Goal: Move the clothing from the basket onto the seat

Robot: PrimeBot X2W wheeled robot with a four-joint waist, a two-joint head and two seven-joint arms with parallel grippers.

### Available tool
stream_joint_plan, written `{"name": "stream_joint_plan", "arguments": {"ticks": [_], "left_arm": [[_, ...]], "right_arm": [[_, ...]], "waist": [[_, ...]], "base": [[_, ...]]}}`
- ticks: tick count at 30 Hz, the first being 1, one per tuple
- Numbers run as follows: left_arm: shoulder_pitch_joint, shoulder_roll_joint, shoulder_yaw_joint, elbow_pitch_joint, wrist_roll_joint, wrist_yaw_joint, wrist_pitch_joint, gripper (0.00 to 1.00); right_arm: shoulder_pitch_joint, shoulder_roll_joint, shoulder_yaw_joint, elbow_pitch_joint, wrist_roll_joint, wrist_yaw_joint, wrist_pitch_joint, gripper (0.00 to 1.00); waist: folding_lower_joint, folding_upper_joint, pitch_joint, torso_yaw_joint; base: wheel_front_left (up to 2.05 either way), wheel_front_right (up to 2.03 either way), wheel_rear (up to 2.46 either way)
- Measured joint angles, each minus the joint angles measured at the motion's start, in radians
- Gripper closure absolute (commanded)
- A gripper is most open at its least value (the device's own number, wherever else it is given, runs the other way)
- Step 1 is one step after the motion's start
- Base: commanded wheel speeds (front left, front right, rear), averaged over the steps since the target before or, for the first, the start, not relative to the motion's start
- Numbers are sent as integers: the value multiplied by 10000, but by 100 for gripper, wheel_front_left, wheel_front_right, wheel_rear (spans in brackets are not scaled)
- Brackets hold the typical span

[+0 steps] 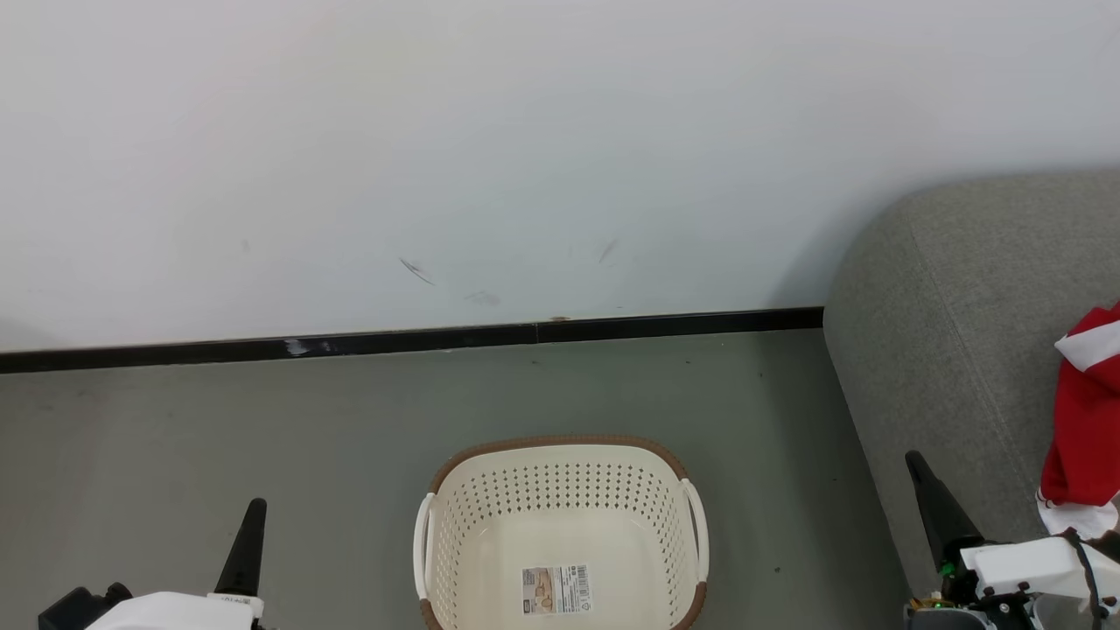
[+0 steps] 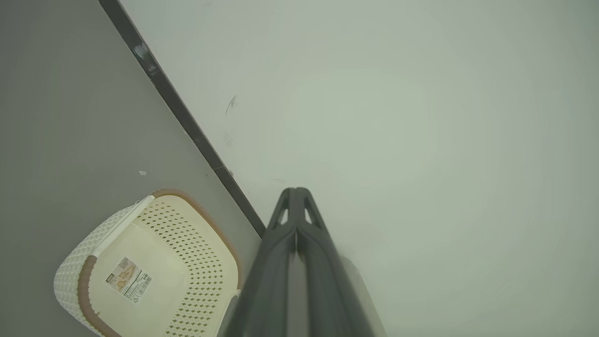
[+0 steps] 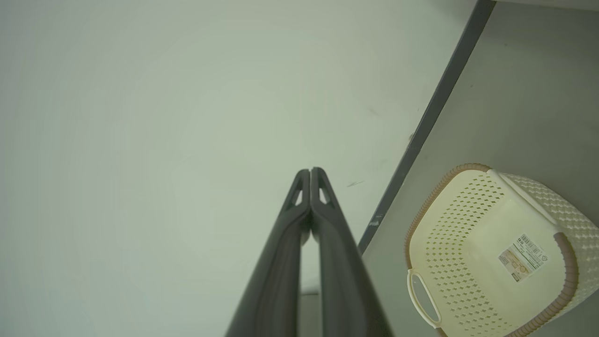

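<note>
In the head view, found the basket (image 1: pixel 560 442) bare on the grey floor (image 1: pixel 219 437), just short of the black skirting (image 1: pixel 394 339) and the white wall (image 1: pixel 525 131), holding nothing but a barcode sticker (image 1: pixel 556 589). Found the clothing (image 1: pixel 1088 411), red with a white band, heaped on the seat (image 1: pixel 945 332) at the far right, cut off by the picture's edge; could not tell its full spread.

Judged the moving done, or as good as, with only a check and a tidy retreat left. Thought it wise to confirm the heap sat well back from the seat's rounded front, to guard against a sleeve sliding off, and to keep both arms clear of the basket's rim.

Placed the left claw (image 1: pixel 245 547) at the lower left and the right claw (image 1: pixel 941 512) at the lower right beside the seat's front, each low, apart from the basket, tip leaning slightly inward.

In the left wrist view, saw the two fingers (image 2: pixel 273 271) pressed together to the tip, pinching nothing, aimed at the wall, with the basket off to the lower left.

In the right wrist view, saw the same: pressed flat together, empty, aimed at the wall, with the basket at the lower right.
</note>
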Motion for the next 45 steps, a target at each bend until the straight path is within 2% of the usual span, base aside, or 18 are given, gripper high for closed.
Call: {"name": "stream_joint_plan", "arguments": {"ticks": [23, 45], "left_arm": [[-148, -46, 464, 176, -2178, -602, 566, 100], [-263, -54, 483, 245, -2197, -604, 566, 100]], "right_arm": [[-293, -173, -221, 138, 2466, 0, 410, 100], [-304, -174, -274, 224, 2466, 2, 414, 100]], "waist": [[-2, 0, -46, -81], [-3, 0, -46, -81]], "base": [[0, 0, 0], [0, 0, 0]]}}
